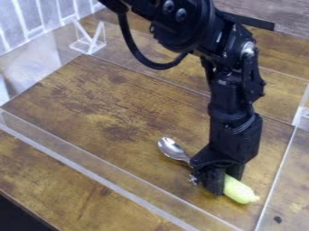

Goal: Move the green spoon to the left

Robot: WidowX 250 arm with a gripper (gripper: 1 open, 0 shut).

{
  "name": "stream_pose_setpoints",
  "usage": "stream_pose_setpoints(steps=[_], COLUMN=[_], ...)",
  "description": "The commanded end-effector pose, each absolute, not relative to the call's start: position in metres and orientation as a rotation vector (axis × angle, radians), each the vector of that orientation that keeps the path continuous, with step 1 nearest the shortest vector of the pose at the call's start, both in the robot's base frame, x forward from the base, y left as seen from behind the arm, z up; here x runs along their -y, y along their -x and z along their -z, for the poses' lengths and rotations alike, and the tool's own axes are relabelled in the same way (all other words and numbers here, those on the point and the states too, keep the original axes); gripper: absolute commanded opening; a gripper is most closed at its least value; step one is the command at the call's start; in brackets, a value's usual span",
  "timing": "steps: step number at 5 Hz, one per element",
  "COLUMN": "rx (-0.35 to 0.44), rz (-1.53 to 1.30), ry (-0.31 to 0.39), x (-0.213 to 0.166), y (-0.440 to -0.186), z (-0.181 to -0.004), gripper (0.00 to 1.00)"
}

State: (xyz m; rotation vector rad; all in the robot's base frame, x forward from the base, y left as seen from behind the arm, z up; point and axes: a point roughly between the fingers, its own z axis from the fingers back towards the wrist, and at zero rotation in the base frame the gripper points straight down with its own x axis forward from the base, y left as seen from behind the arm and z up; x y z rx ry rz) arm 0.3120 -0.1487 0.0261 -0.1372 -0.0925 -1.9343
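- Glossy black jointed robot arm (pixel 229 68) built of chunky, rounded plastic segments.
- A thick black cable (pixel 130 47) loops off its upper section.
- Boxy black gripper (pixel 219 173) ending in short black jaws.

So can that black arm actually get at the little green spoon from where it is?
Probably yes: the gripper is already down on the green spoon, at its handle, with nothing between them. Whether the fingers truly clamp it is hard to tell.
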Motion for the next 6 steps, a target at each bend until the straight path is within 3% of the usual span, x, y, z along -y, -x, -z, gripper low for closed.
stream_pose_setpoints(steps=[1, 5, 6], rx=[0.141, 0.136, 0.133], rz=[1.955, 1.930, 1.883], ry=[0.103, 0.108, 0.103], x=[0.151, 0.153, 0.151], y=[-0.322, -0.336, -0.340], z=[-0.046, -0.040, -0.043], gripper=[1.00, 1.00, 0.00])
